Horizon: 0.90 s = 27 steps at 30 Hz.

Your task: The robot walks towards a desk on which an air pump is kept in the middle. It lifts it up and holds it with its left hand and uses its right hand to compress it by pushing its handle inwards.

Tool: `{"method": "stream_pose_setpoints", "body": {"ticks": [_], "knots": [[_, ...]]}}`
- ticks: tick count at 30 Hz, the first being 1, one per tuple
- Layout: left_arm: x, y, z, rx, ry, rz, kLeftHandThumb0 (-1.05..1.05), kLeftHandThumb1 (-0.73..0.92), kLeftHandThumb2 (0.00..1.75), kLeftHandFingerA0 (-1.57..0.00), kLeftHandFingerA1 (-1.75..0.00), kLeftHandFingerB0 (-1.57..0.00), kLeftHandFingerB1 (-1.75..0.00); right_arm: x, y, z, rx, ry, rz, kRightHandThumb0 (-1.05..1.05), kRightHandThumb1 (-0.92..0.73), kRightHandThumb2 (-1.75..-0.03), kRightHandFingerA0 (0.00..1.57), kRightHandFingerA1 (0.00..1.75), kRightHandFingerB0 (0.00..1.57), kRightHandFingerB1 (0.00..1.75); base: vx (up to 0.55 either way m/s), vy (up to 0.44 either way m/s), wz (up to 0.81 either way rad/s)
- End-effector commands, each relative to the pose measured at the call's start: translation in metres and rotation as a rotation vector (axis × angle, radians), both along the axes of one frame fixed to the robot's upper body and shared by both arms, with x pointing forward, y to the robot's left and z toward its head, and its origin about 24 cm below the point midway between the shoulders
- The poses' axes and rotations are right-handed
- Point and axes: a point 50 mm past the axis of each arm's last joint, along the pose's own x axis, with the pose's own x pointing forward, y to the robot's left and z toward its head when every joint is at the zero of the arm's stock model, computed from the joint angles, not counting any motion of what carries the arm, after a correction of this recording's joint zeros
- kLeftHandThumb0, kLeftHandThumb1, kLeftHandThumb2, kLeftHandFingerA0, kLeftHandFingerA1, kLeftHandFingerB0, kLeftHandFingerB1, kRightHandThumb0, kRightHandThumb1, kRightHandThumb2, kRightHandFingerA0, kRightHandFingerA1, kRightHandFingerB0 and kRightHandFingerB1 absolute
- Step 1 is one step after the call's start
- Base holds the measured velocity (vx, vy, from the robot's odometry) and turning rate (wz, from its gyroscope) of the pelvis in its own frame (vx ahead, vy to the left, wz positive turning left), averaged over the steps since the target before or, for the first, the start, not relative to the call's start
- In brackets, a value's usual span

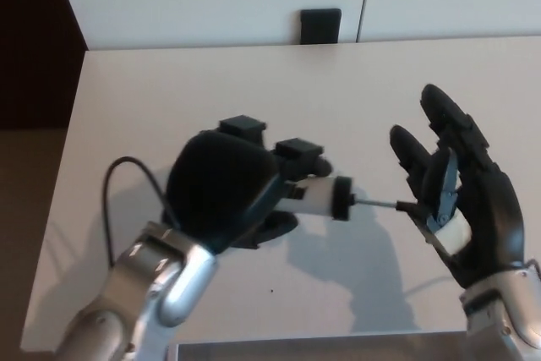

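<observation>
My left hand [232, 196] is shut on the white barrel of the air pump [323, 198], holding it level above the desk [254, 90]. Only the barrel's right end with its black cap shows past the fingers. A short length of thin metal rod [378, 204] sticks out to the right and ends at my right hand [456, 196]. That hand stands upright with fingers spread, its palm pressed against the pump's handle, which is hidden behind the hand. A black hose [127, 183] loops up from behind my left wrist.
A small black box [321, 26] sits at the desk's far edge against the white wall panels. The desk's left edge borders a dark brown area [34, 57]. The near edge runs along the bottom of the picture.
</observation>
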Motion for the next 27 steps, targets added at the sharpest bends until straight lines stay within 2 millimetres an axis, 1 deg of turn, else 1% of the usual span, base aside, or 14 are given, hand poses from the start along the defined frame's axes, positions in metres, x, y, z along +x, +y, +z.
{"method": "stream_pose_setpoints", "body": {"ticks": [1,2,4,6,7,9,13,19,20,22,23,24,26,27], "knots": [[0.003,-0.031,0.008,-0.047,0.007,-0.015,-0.11,0.65,0.60,-0.90,-1.40,-0.79,-0.53,0.007,0.015,0.007,0.232,-0.006,-0.044,-0.78,-0.77,-1.15,0.01,0.35,0.00,0.24,0.00,0.000,0.00],[0.001,-0.037,0.005,-0.065,0.025,-0.017,-0.12,0.65,0.60,-0.86,-1.41,-0.82,-0.55,0.006,0.017,0.009,0.242,-0.005,-0.079,-0.78,-0.92,-0.80,0.02,0.31,0.04,0.24,0.00,0.000,0.00],[-0.001,-0.044,0.003,-0.087,0.047,-0.019,-0.12,0.65,0.60,-0.86,-1.41,-0.82,-0.55,0.005,0.019,0.010,0.253,-0.004,-0.119,-0.78,-0.92,-0.80,0.02,0.31,0.04,0.24,0.00,0.000,0.00],[0.000,-0.050,0.000,-0.109,0.062,-0.013,-0.13,0.66,0.59,-0.86,-1.42,-0.81,-0.55,0.005,0.017,0.012,0.297,-0.003,-0.151,-0.81,-0.87,-0.83,0.04,0.32,0.03,0.23,0.00,0.000,0.00],[0.000,-0.052,-0.001,-0.114,0.064,-0.012,-0.12,0.69,0.61,-0.86,-1.41,-0.79,-0.55,0.005,0.016,0.013,0.308,-0.002,-0.158,-0.78,-0.83,-1.19,0.00,0.38,0.07,0.26,0.00,0.000,0.00],[0.002,-0.055,-0.001,-0.123,0.063,-0.011,-0.10,0.68,0.61,-0.88,-1.39,-0.80,-0.57,0.006,0.014,0.014,0.317,0.000,-0.172,-0.82,-0.86,-1.19,0.03,0.38,0.07,0.24,0.00,0.000,0.00],[0.005,-0.057,0.000,-0.132,0.055,-0.003,-0.12,0.68,0.61,-0.88,-1.41,-0.79,-0.55,0.009,0.012,0.016,0.323,-0.005,-0.186,-0.83,-0.84,-1.18,0.04,0.40,0.08,0.25,0.00,0.000,0.00],[0.007,-0.055,0.000,-0.112,0.059,-0.004,-0.08,0.69,0.60,-0.86,-1.41,-0.79,-0.55,0.009,0.009,0.015,0.295,-0.007,-0.176,-0.76,-0.81,-1.18,0.00,0.36,0.04,0.26,0.00,0.000,0.00],[0.010,-0.052,0.000,-0.091,0.056,0.012,-0.09,0.66,0.61,-0.83,-1.41,-0.77,-0.54,0.009,0.005,0.014,0.298,-0.011,-0.171,-0.77,-0.92,-0.79,0.00,0.27,0.02,0.20,0.00,0.000,0.00],[0.012,-0.050,0.000,-0.082,0.054,0.022,-0.09,0.66,0.61,-0.83,-1.41,-0.77,-0.54,0.009,0.003,0.014,0.301,-0.013,-0.170,-0.77,-0.92,-0.79,0.00,0.27,0.02,0.20,0.00,0.000,0.00],[0.018,-0.043,-0.001,-0.074,0.053,0.042,-0.08,0.75,0.63,-0.82,-1.42,-0.74,-0.51,0.008,-0.003,0.015,0.246,-0.028,-0.192,-0.81,-0.82,-1.21,0.00,0.28,0.00,0.20,0.00,0.000,0.00],[0.023,-0.038,-0.002,-0.069,0.052,0.057,-0.08,0.75,0.63,-0.82,-1.42,-0.74,-0.51,0.007,-0.008,0.015,0.204,-0.039,-0.209,-0.81,-0.82,-1.21,0.00,0.28,0.00,0.20,0.00,0.000,0.00],[0.034,-0.027,-0.006,-0.021,0.052,0.098,-0.10,0.75,0.63,-0.76,-1.45,-0.76,-0.53,0.003,-0.021,0.017,0.098,-0.073,-0.270,-0.78,-0.73,-1.18,0.00,0.34,0.03,0.25,0.00,0.000,0.00],[0.038,-0.023,-0.007,-0.002,0.053,0.113,-0.07,0.75,0.62,-0.75,-1.46,-0.78,-0.55,0.002,-0.025,0.018,0.045,-0.087,-0.293,-0.91,-0.83,-1.23,0.08,0.23,0.09,0.15,0.00,0.000,0.00]]}}
